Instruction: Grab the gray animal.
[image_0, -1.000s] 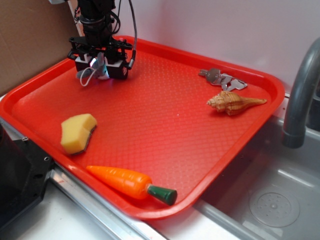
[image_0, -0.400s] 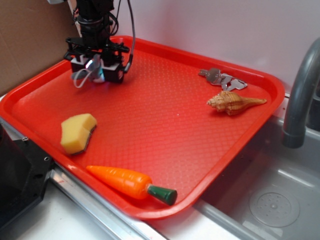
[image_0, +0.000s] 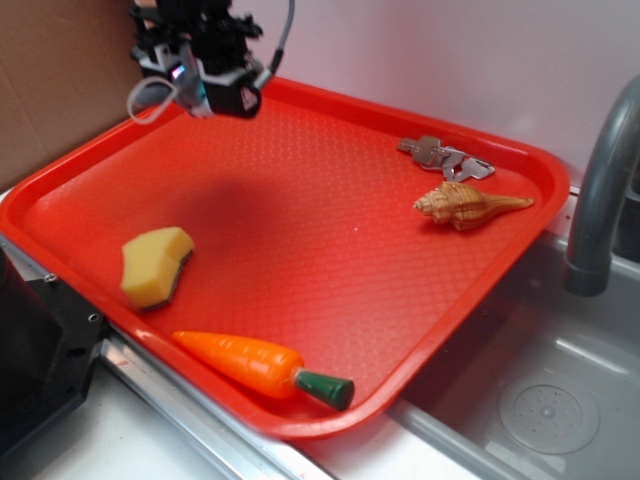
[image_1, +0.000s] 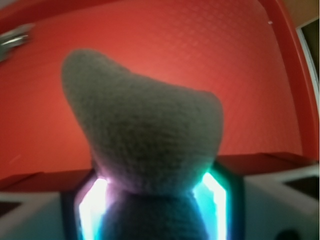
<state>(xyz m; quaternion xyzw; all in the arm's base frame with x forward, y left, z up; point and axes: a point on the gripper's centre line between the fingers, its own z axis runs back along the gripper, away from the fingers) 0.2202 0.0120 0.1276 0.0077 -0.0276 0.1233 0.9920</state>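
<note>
Gripper (image_0: 196, 82) clenching the gray animal (image_1: 145, 135) between its jaws, hanging above the red tray's (image_0: 300, 230) far corner, pale cord loop (image_0: 148, 97) dangling beside it, yellow sponge (image_0: 155, 265) lying well below

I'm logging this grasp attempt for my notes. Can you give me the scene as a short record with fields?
setting: red tray beside a sink
gripper: raised above the tray's far left corner, jaws shut on the gray plush toy
gray plush toy: held between the jaws, off the tray; its pale cord loop hangs to one side
sponge: yellow, near left of tray
carrot: toy, lying at near edge
keys: far right of tray
seashell: just in front of the keys
task status: toy grabbed and lifted
</note>
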